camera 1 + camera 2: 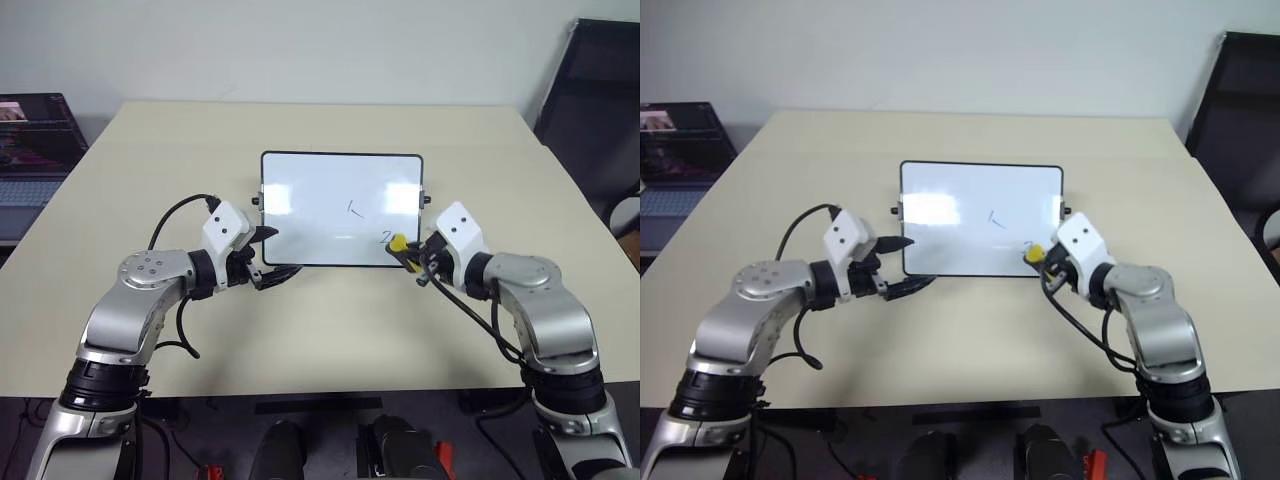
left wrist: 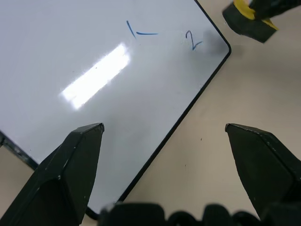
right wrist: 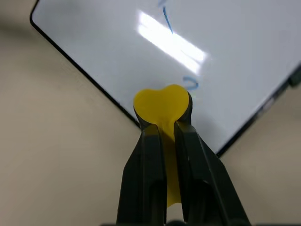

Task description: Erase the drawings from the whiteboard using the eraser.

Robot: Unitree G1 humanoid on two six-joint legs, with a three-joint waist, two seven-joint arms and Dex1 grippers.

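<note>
The whiteboard [image 1: 330, 200] stood in the middle of the beige counter [image 1: 320, 320], with its long axis running from the robot's left to its right and the small black knobs on the two short sides. Two of the drawings [image 2: 141, 32] remained on its right half: a caret-like stroke and, close to the lower right corner, a "2" [image 2: 193, 40].

The right end effector [image 3: 162, 123] was clenched on the eraser [image 3: 162, 106]. The yellow end of the eraser stuck out past the fingertips and pointed toward the board, in front of its lower right corner, just beside the "2". I could not tell if it touched the surface.

The left end effector [image 2: 164, 136] was released, its fingers wide apart, in front of the lower left edge of the board and pointing across it toward the right.
</note>
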